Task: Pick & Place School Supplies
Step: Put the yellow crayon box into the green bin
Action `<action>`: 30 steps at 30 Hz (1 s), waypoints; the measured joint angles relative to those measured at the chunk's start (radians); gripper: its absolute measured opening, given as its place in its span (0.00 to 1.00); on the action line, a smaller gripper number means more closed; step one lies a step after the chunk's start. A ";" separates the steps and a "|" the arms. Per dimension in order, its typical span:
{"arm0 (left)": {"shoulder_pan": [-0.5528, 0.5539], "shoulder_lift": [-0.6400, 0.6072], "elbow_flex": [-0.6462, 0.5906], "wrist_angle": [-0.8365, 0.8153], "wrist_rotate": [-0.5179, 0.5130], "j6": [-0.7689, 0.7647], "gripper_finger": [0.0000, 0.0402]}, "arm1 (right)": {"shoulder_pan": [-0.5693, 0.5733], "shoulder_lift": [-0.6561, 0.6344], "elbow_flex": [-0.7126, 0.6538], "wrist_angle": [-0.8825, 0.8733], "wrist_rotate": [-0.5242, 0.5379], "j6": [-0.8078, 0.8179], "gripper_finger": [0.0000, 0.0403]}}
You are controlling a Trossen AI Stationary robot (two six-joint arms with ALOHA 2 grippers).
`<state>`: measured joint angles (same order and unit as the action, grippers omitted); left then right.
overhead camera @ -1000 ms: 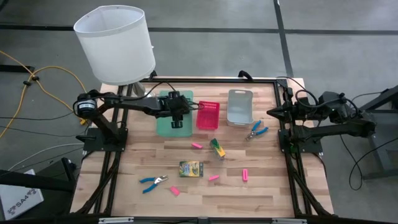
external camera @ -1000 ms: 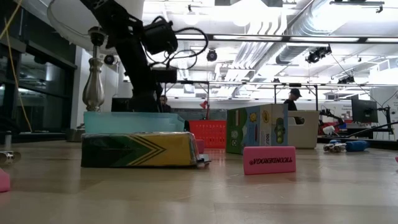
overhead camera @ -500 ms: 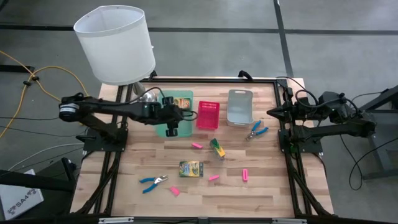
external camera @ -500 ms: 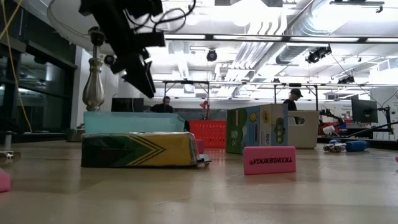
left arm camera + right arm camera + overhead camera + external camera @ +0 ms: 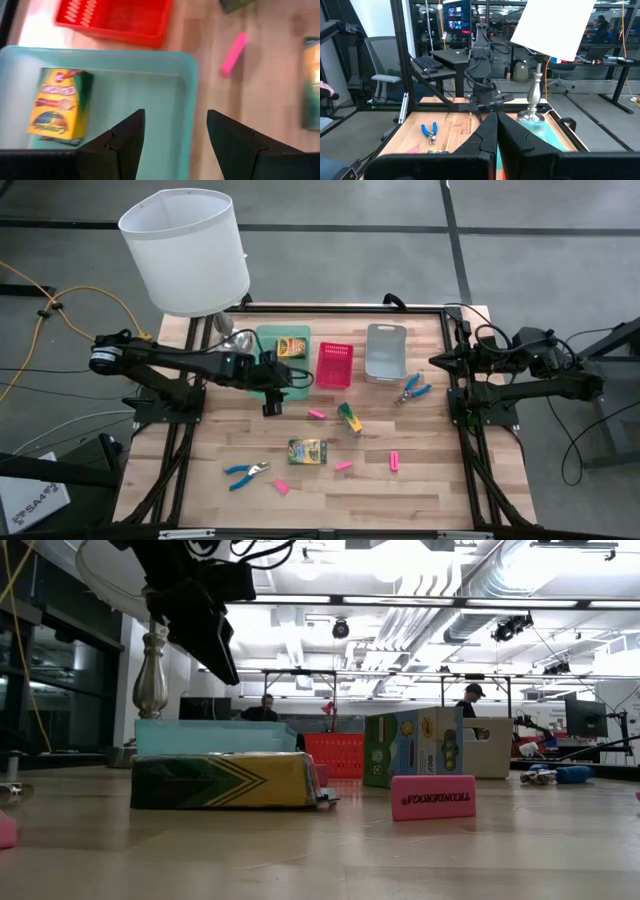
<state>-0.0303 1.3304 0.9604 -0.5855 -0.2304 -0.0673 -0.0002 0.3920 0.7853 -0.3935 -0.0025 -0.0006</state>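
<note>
Butcher-block table [image 5: 420, 480] under a white-shaded lamp [image 5: 185, 250] is seen with three trays along its far edge: a green tray [image 5: 300, 385], a pink basket [image 5: 334, 365] and a grey bin [image 5: 385, 352]. One crayon box [image 5: 291, 346] is already lying in the green tray, so sorting is judged to be only begun. Left on the wood are a second crayon box [image 5: 307, 451] lying flat near the middle, a third crayon box [image 5: 349, 419] tilted just beyond it, four pink erasers scattered around them, among them one eraser [image 5: 316, 414] nearest the trays, one pair of blue-handled pliers [image 5: 246, 471] at the near left and another pair of pliers [image 5: 411, 389] just beside the grey bin. The left gripper [image 5: 270, 394] is held empty above the near edge of the green tray, its jaws part open. The right gripper [image 5: 440, 361] is parked at the right edge of the table, jaws closed on nothing
</note>
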 joint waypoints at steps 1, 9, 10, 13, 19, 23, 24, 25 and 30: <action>-0.006 -0.003 0.001 -0.002 0.015 -0.011 0.51 | 0.000 0.000 0.000 0.000 0.000 0.000 0.00; -0.054 -0.024 0.058 -0.045 0.046 -0.075 0.51 | 0.000 0.000 0.000 0.000 0.000 0.000 0.00; -0.060 -0.024 0.065 -0.055 0.054 -0.080 0.51 | 0.000 0.000 0.000 0.000 0.000 0.000 0.00; -0.083 -0.023 0.081 -0.057 0.074 -0.096 0.51 | 0.000 0.000 0.000 0.000 0.000 0.000 0.00; -0.127 -0.021 0.085 -0.060 0.108 -0.182 0.51 | 0.000 0.000 0.000 0.000 0.000 0.000 0.00; -0.151 -0.001 0.085 -0.059 0.149 -0.229 0.51 | 0.000 0.000 0.000 0.000 0.000 0.000 0.00; -0.155 0.006 0.085 -0.058 0.161 -0.239 0.51 | 0.000 0.000 0.000 0.000 0.000 0.000 0.00; -0.160 0.013 0.085 -0.056 0.175 -0.245 0.51 | 0.000 0.000 0.000 0.000 0.000 0.000 0.00; -0.173 0.069 0.086 -0.005 0.271 -0.258 0.51 | 0.000 0.000 0.000 0.000 0.000 0.000 0.00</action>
<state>-0.2036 1.3995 1.0460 -0.5908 0.0410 -0.3255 -0.0002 0.3920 0.7850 -0.3935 -0.0025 -0.0003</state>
